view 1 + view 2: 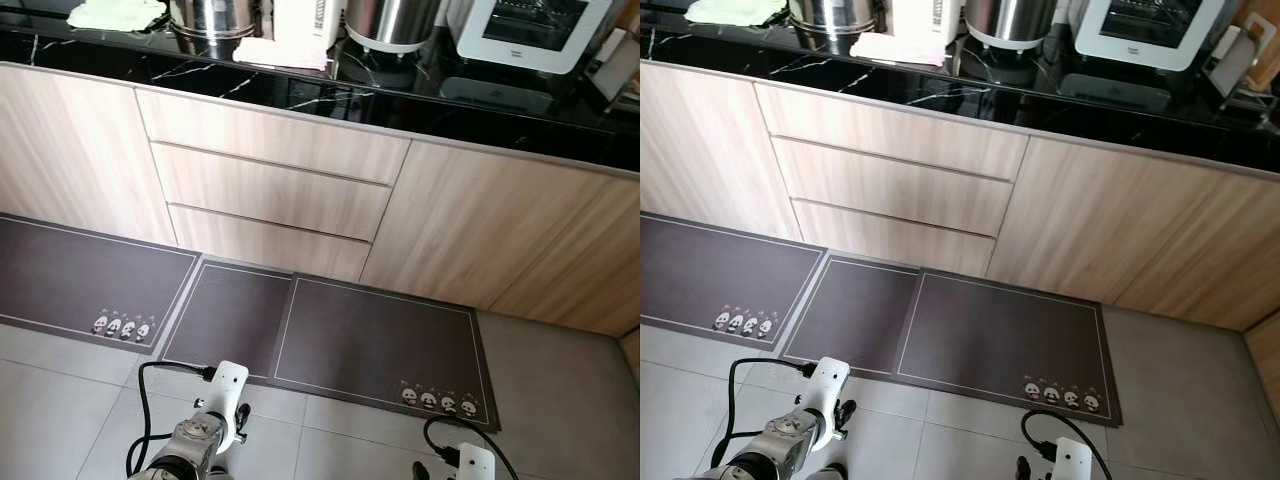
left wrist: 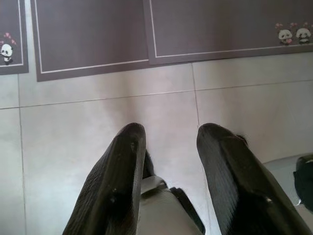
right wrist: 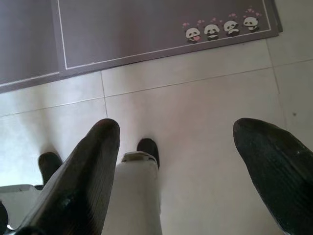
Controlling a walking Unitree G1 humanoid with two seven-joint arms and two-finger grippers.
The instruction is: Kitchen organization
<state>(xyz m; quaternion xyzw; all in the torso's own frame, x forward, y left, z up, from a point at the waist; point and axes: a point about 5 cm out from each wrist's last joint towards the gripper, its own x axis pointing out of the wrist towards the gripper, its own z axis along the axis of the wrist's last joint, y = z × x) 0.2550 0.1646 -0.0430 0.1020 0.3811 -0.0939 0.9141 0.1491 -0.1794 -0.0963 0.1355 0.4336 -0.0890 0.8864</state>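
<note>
Pale wood drawers (image 1: 270, 190) sit under the black marbled surface (image 1: 300, 95). On the tile floor (image 1: 60, 400), three dark mats (image 1: 375, 340) lie edge to edge, panda prints (image 1: 440, 400) at the right mat's five o'clock corner.

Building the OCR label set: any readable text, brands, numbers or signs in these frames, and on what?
No readable text.
White oven on the black countertop: small dark mark on its front, too small to read.
Floor mats: panda pictures, no words.
Left hand and right hand: no markings.
</note>
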